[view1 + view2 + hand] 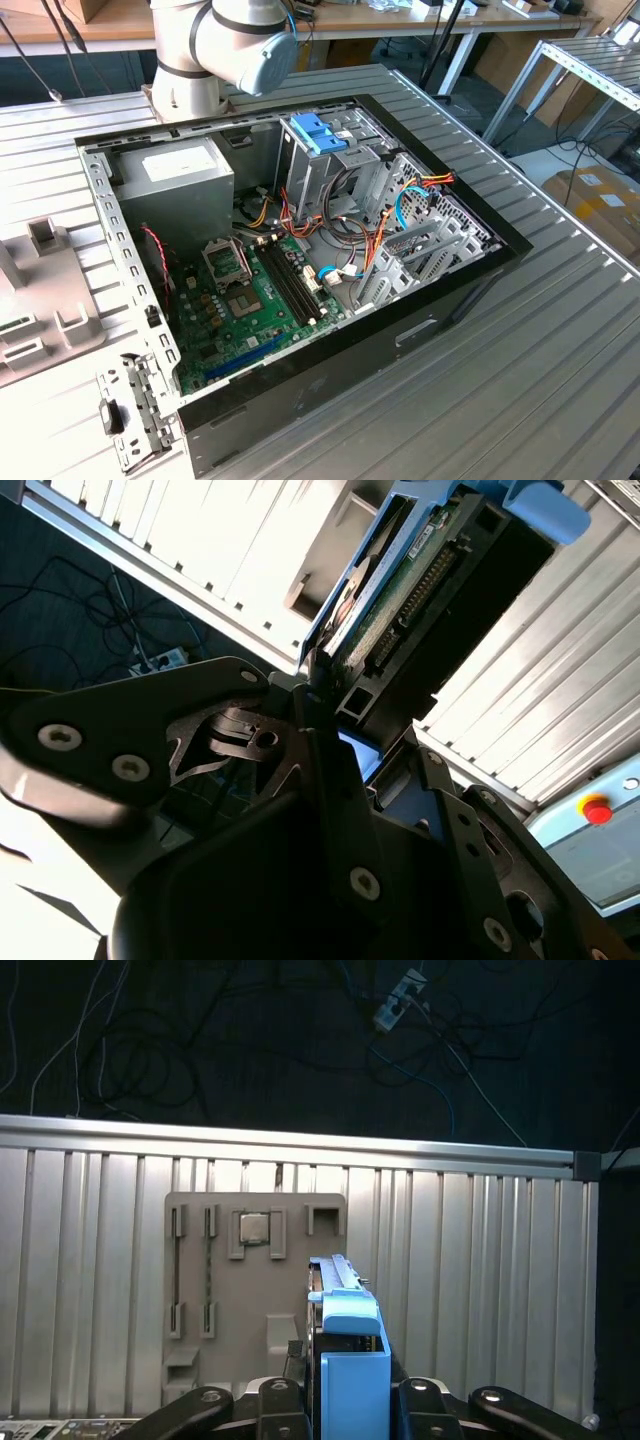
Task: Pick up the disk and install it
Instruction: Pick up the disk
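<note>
First wrist view, pincer (350,1402) clasping disk (349,1322), seemingly edge-up

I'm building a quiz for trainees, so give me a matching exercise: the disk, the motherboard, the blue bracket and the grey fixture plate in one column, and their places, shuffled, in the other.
1. the disk
2. motherboard
3. blue bracket
4. grey fixture plate

A. inside the open computer case
B. gripped in the end effector
C. on the ribbed table, carrying a square chip
D. atop the grey drive cage

Pairs: 1-B, 2-A, 3-D, 4-C
</note>
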Action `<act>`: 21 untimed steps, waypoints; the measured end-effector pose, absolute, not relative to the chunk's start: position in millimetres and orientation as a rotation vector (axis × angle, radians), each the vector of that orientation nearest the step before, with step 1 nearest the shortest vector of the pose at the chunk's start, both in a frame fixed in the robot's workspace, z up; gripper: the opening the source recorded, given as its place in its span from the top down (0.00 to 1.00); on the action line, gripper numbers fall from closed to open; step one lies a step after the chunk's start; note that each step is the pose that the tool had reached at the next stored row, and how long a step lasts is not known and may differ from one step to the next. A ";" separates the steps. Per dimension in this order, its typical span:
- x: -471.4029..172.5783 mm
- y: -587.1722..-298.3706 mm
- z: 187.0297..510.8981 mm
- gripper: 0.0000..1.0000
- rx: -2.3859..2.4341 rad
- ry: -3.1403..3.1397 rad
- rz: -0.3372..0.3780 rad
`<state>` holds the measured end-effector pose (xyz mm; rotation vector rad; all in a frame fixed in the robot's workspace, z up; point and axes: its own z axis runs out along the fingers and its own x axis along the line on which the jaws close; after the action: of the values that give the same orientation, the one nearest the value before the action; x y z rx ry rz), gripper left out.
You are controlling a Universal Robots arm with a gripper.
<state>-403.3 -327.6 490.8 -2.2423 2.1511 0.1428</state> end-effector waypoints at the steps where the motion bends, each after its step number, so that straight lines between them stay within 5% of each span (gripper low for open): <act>1: -403.1 -327.7 490.8 0.63 -2.242 2.151 0.143; 21: -399.2 -330.2 490.6 0.63 -2.242 2.151 0.143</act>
<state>-399.2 -330.2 490.6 -2.2423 2.1509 0.1427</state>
